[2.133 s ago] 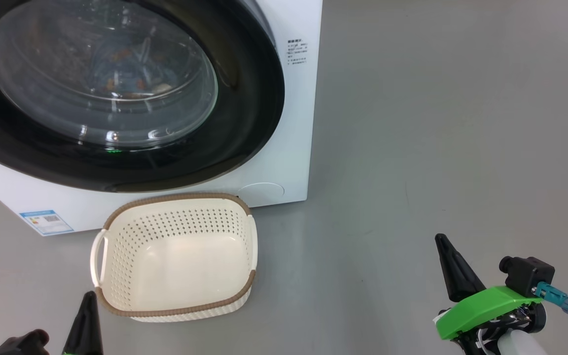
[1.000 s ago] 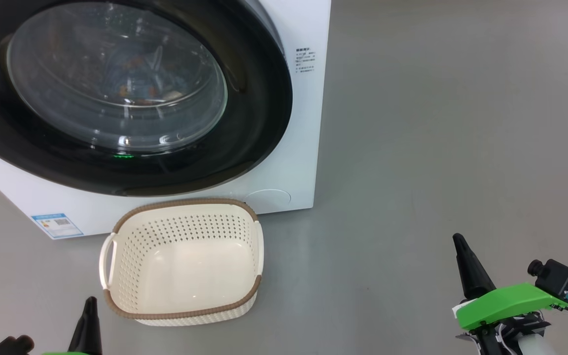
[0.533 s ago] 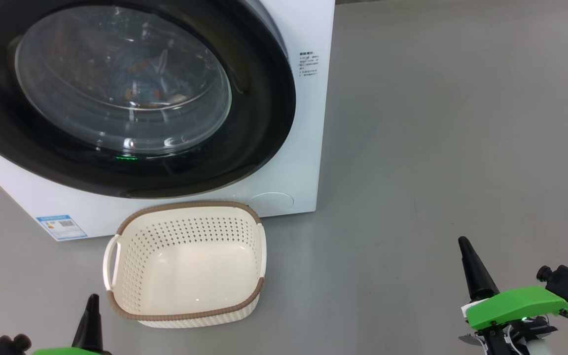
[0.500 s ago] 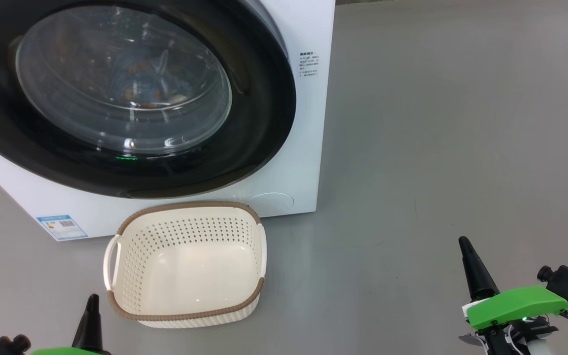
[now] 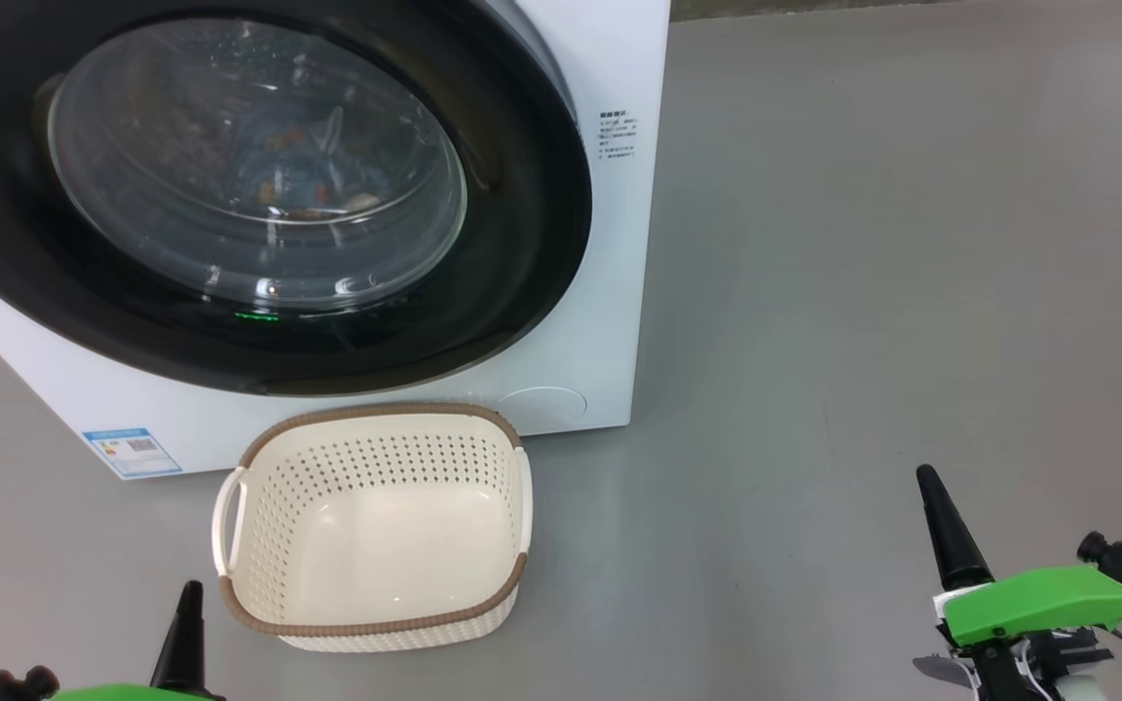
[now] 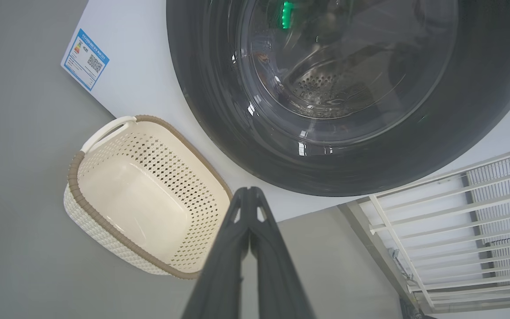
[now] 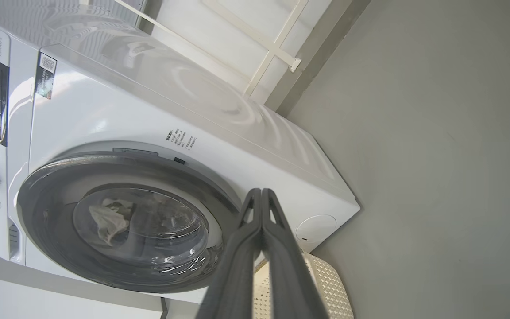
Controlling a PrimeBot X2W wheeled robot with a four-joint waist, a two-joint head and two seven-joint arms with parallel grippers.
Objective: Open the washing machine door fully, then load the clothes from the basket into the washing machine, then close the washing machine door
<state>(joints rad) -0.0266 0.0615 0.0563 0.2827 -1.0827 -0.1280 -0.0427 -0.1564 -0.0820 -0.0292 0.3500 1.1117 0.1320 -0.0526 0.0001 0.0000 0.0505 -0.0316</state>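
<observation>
Position: washing machine door (image 5: 259, 195) shut flush on the white front of the washing machine (image 5: 610, 321). Behind the bulging glass, clothes (image 5: 303, 175) in the drum, light blue with orange-brown spots, low and near centre. On the grey floor (image 5: 863, 292), close against the machine's foot, basket (image 5: 376, 625), bare inside; touching the cabinet or just short of it, cannot tell.

Claws: left claw (image 6: 248, 191) pinched to a point, holding nothing, low by the basket's near left corner. Right claw (image 7: 261, 191) likewise pinched together and bare, well apart to the right over open floor.

Handling, judged:
- Door: stiff, hinged, probably latched. Glossy black rim likely slippery under hard fingers, glass likely fragile. Better taken at the rim's edge or a handle recess than on the bowl.
- Clothes: soft, light, limp. Best pinched at a bunched fold, loose ends likely to trail or snag on the seal.
- Basket: light, rigid plastic, liftable by a side handle (image 5: 228, 516).

Task, judged: all three steps apparently done, nothing left in the basket to load.

Hidden or unclear:
- Door's left side and top cut off in the head view.
- Handle and hinge side not made out.
- Number of bundles unreadable through reflections.
- Green glint (image 5: 254, 315) on the lower rim, source unknown.
- Pale cloth behind the glass in the right wrist view, print unreadable.
- Print on the blue label sticker (image 5: 132, 451) too small to read.
</observation>
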